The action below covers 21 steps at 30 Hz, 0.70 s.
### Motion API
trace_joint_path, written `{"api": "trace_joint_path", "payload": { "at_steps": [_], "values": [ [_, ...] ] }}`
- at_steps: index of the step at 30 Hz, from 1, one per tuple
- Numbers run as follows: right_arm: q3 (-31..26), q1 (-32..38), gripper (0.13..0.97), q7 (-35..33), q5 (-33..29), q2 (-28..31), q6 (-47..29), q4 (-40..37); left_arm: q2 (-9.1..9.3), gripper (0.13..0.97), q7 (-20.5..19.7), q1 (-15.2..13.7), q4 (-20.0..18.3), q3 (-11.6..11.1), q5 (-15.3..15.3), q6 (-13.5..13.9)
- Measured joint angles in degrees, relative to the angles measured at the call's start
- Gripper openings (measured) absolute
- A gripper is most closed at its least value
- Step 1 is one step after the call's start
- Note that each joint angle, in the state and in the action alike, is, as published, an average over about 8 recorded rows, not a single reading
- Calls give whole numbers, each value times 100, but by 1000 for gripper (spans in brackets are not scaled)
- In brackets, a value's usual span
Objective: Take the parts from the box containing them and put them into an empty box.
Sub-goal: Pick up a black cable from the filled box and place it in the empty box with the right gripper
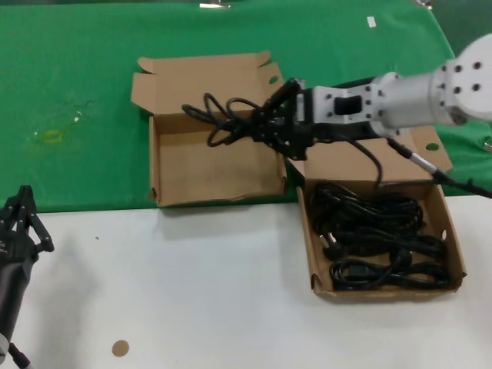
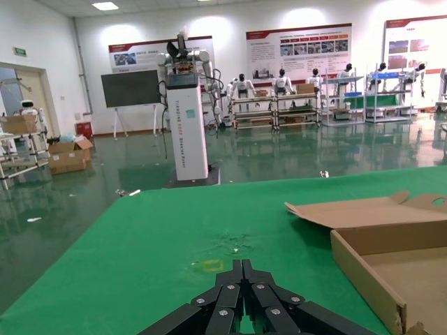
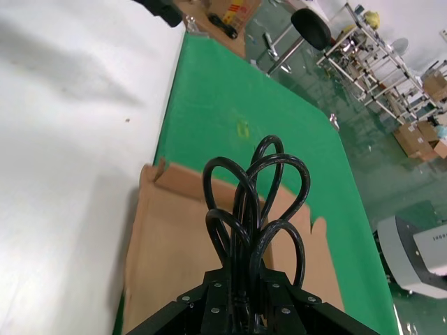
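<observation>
- Your right gripper [image 1: 265,123] is clamped on one coiled power cord [image 1: 223,119], holding it in the air above the empty box [image 1: 217,188], over that box's back edge, just in front of its folded-back lid.
- The right wrist view confirms it: loops of black cable [image 3: 255,202] fan out from between the closed fingers, with bare cardboard floor beneath them.
- Nothing lies inside the empty box as far as the head view shows.
- Beside the empty box, on the robot's right and nearly touching its side wall, sits the source box [image 1: 455,254], holding the other cords [image 1: 377,238] in a tangled heap.
- Your left gripper [image 1: 21,219] waits well away from the empty box, off to the robot's left over the white table [image 1: 200,292]; its fingers look drawn together in the left wrist view.
- Handling, by my read: this cord is light but floppy, loops sagging and springing out past the fingertips, so expect it to uncoil a little on release.
- You've got it pinched near one end of the bundle; grabbing a single strand would let the rest trail.
- Watch the drooping loops near the lid so they don't snag as you lower.
</observation>
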Motion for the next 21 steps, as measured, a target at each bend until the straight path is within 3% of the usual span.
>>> {"api": "trace_joint_path", "payload": {
  "at_steps": [21],
  "values": [
    [-303, 565, 202, -864, -144, -1261, 664, -1947, 0, 152, 0, 0, 0, 0, 1, 0]
  ]
}}
